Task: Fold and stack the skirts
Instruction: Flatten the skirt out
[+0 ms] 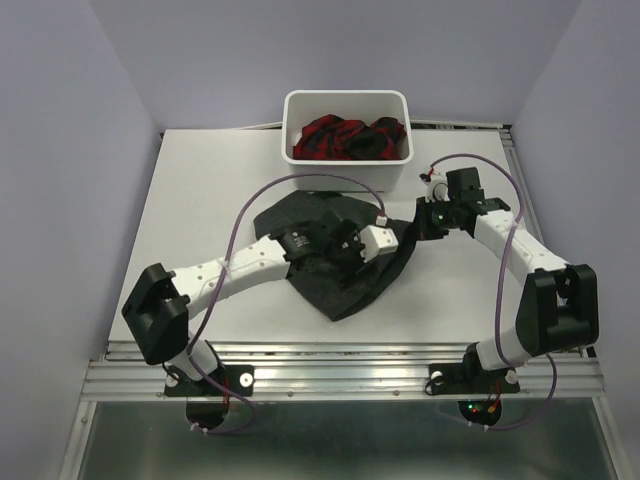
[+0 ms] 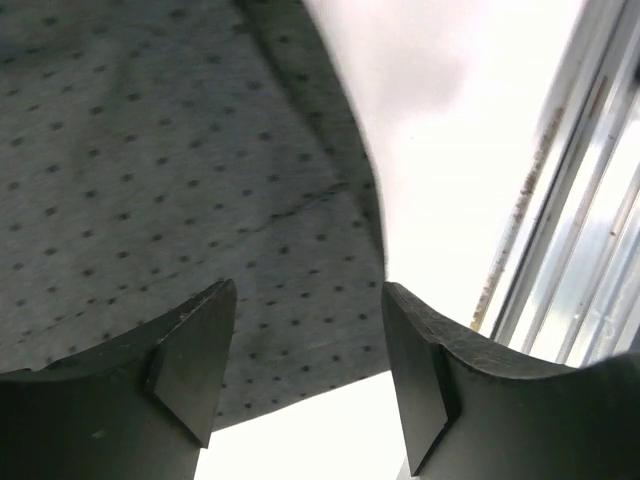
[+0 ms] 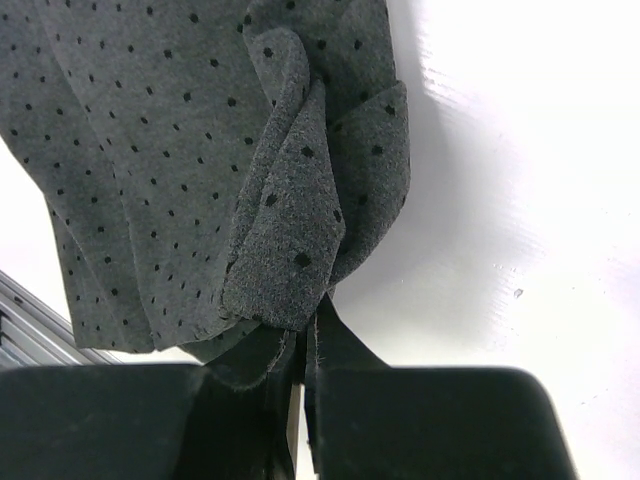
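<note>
The right fingers [image 3: 345, 355] are pinched shut on a corner of the grey skirt [image 1: 345, 295], which lies on the surface [image 1: 200, 200]. The left fingers [image 2: 195, 350] hang wide open and empty over it. The right should pull its corner across slowly and flat.

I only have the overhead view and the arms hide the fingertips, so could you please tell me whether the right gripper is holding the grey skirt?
Observer: Yes, the right gripper is shut on a bunched fold of the grey skirt.
Operator: Thank you. And the left gripper?
Observer: The left gripper is open over the skirt's edge, with nothing between its jaws.
Operator: Does the cloth under it lie flat?
Observer: Nearly flat, with a few creases. Bare table shows past its edge.
</note>
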{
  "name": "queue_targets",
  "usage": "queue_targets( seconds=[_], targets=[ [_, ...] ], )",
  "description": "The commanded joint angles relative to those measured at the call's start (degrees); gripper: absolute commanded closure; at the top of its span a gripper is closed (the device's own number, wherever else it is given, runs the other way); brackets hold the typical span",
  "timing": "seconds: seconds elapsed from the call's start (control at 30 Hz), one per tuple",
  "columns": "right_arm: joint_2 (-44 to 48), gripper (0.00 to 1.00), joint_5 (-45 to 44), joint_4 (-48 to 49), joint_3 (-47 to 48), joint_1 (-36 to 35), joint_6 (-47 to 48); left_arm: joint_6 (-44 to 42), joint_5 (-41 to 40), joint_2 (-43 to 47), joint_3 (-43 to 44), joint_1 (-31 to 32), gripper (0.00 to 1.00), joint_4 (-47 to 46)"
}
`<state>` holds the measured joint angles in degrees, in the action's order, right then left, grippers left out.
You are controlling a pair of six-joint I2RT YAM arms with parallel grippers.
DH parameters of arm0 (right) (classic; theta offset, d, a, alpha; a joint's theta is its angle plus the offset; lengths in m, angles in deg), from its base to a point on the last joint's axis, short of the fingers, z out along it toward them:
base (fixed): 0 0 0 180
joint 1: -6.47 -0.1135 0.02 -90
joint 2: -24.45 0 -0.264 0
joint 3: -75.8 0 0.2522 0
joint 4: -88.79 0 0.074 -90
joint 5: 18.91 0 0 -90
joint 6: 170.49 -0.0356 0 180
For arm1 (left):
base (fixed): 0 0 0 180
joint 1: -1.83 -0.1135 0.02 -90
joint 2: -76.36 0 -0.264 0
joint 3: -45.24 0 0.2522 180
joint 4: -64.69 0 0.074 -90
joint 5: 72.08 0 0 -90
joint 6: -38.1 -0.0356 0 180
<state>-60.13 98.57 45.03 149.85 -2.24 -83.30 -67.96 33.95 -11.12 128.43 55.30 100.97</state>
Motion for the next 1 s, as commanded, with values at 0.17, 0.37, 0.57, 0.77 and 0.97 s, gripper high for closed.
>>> queue_targets(
  seconds=[0.17, 0.37, 0.57, 0.77, 0.97],
  targets=[
    [1.7, 0.99, -0.2, 0.7, -0.9, -0.3, -1.8, 1.5, -21.2, -4.3, -1.7, 9.6, 0.30, -6.1],
    [1.4, 0.99, 2.6, 0.6, -2.5, -0.3, -1.4, 1.3, -27.3, -7.0, -1.3, 13.3, 0.29, -8.4],
    [1.7, 0.99, 3.2, 1.5, -4.0, -0.3, -1.9, 2.0, -24.4, -9.5, -0.3, 13.9, 0.29, -8.0],
    [1.3, 0.99, 3.2, 1.6, -3.6, -0.3, -2.3, 2.0, -26.4, -12.3, 0.3, 14.5, 0.30, -8.0],
    [1.0, 0.99, 3.5, 1.5, -3.4, -0.3, -2.3, 1.1, -23.7, -11.7, 0.2, 15.7, 0.29, -7.9]
  ],
)
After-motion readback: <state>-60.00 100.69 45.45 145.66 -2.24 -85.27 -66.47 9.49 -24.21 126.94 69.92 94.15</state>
